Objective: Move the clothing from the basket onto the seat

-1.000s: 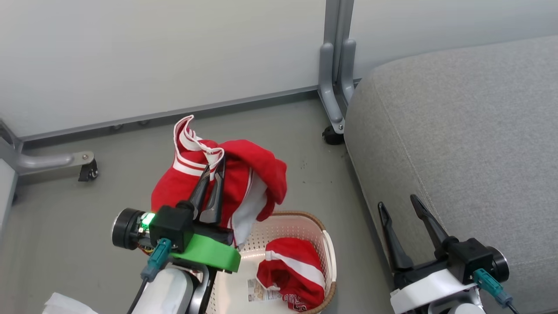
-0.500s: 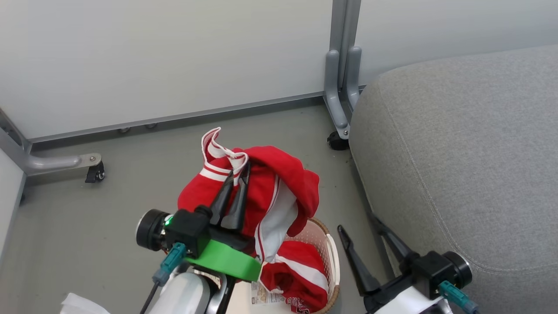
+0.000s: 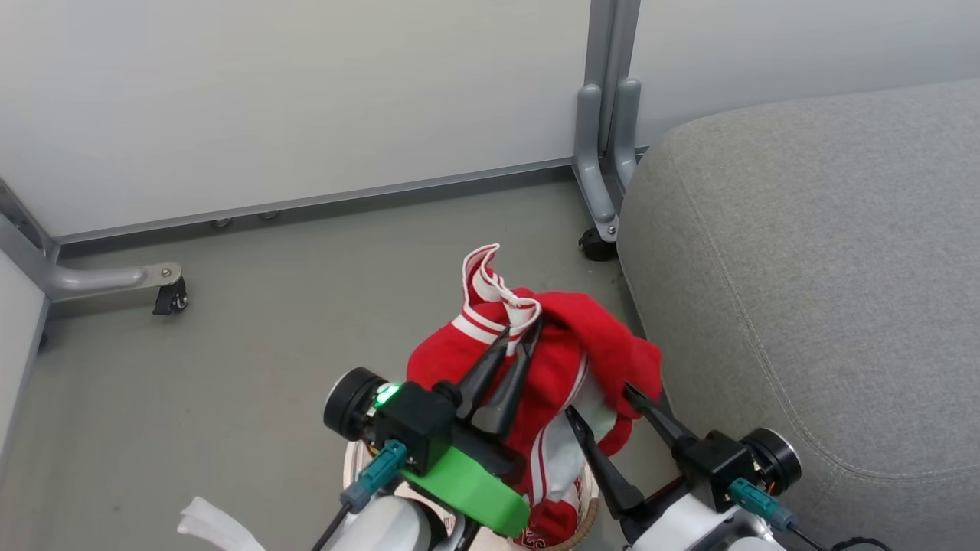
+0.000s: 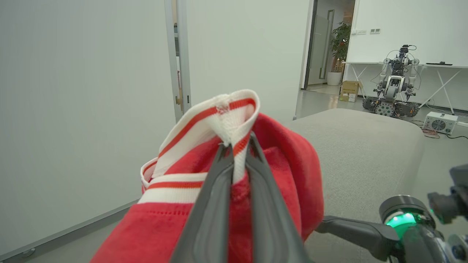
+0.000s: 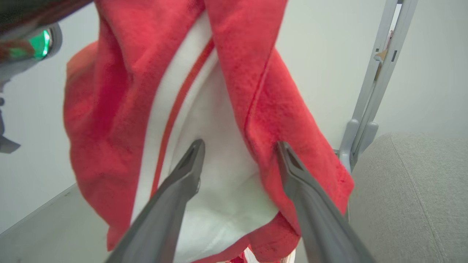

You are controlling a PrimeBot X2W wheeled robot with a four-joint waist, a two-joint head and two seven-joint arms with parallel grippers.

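My left gripper (image 3: 522, 330) was pinched shut on the striped trim of the soft bright red sports garment (image 3: 589, 344), which hung downward beneath those jaws, while my right gripper (image 3: 597, 399) gaped open just beside its folds, nearer the big grey fabric sofa cushion (image 3: 804, 268) lying rightward.

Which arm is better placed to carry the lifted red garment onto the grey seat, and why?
Left. The left gripper is shut on the striped band of the red garment, holding it up beside the seat. The right gripper is open, its fingers either side of the hanging fabric, gripping nothing.
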